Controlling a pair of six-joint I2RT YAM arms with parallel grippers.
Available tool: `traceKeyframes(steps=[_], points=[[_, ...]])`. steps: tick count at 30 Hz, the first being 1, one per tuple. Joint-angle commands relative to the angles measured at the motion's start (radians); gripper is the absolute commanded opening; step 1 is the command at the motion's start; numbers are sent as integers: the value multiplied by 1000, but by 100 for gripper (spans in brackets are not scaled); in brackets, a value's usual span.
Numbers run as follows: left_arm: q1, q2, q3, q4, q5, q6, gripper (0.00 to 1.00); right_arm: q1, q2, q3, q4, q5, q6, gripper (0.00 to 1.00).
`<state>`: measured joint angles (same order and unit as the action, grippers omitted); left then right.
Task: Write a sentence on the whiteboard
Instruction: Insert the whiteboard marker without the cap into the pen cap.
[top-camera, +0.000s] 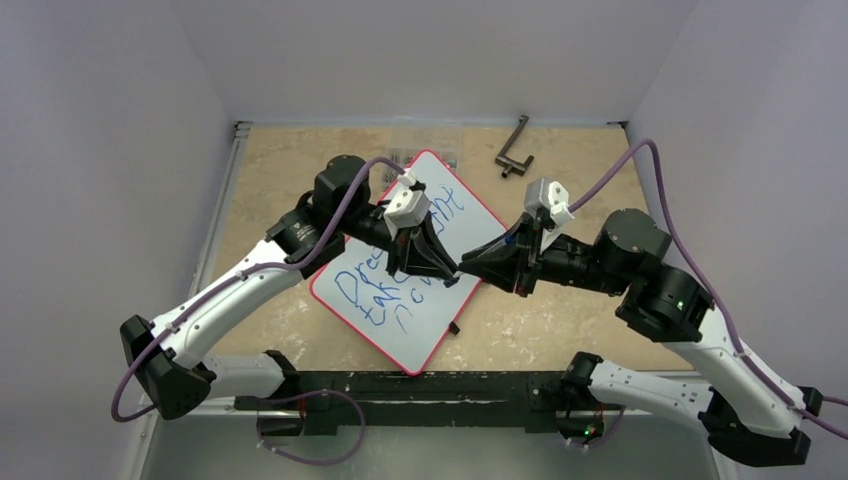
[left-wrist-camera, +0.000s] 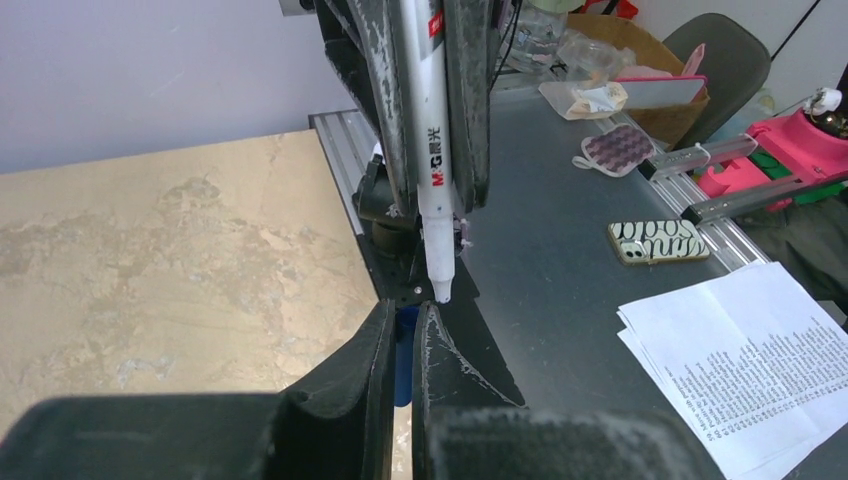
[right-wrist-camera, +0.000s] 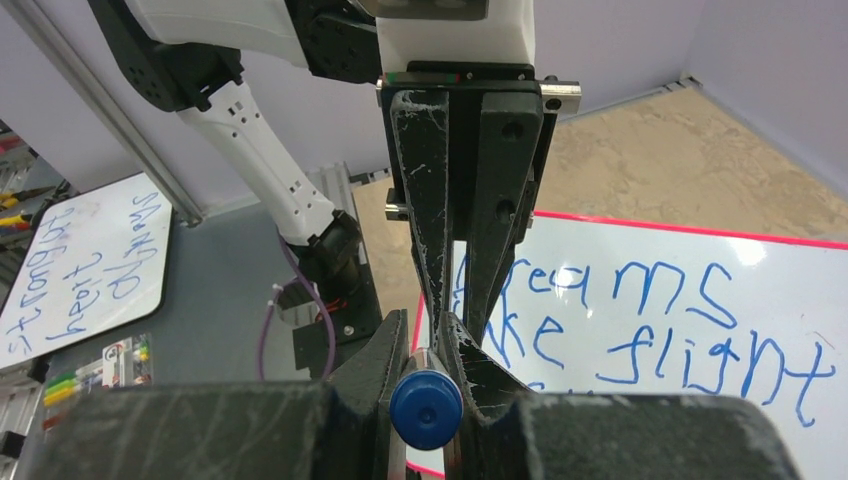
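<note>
Over the near half of the whiteboard (top-camera: 445, 318), which lies slantwise on the tan surface (top-camera: 280, 180) between the two arms, the grippers meet almost tip to tip. The right gripper (top-camera: 468, 267) is clamped on the white marker (left-wrist-camera: 428, 150), jaws nearly together around the barrel, with the bare writing end aimed at the left gripper (top-camera: 450, 272). That gripper is closed as tight as it goes on a small blue cap (left-wrist-camera: 403, 362), pinched between its fingertips just beyond the marker's end and seemingly not touching it.

Holding the two parts in line like this suits pressing cap onto pen. Since the sentence (right-wrist-camera: 700, 360) already reads about "Dreams take flight" in blue on the board, the writing looks finished and capping is probably the step in hand.

Both arms reach inward above the board. The left arm comes from the far-left side, its wrist bent so the fingers slope down toward the right arm. The right arm's forearm lies nearly level, pointing left.
</note>
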<state>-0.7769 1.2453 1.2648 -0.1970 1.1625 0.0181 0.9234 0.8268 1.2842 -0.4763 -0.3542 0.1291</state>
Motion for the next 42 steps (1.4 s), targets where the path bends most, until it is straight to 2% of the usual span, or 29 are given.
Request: traceKeyframes(steps=[1,13,24,35,42], points=[[8,-14,-2,81,51,-51,0,-1,1,-8,8,-4,-7,0],[8,-38,-28,83,48,-48,0,-1,-12,3,-16,71,-11,0],[8,-19,-41,181,44,-132,0,-1,3,-34,-18,62,-8,0],[7,9,-69,336,17,-234,0,-1,68,-43,-72,69,-22,0],[-4,64,-132,553,-43,-345,0,1,113,-110,-84,138,18,0]])
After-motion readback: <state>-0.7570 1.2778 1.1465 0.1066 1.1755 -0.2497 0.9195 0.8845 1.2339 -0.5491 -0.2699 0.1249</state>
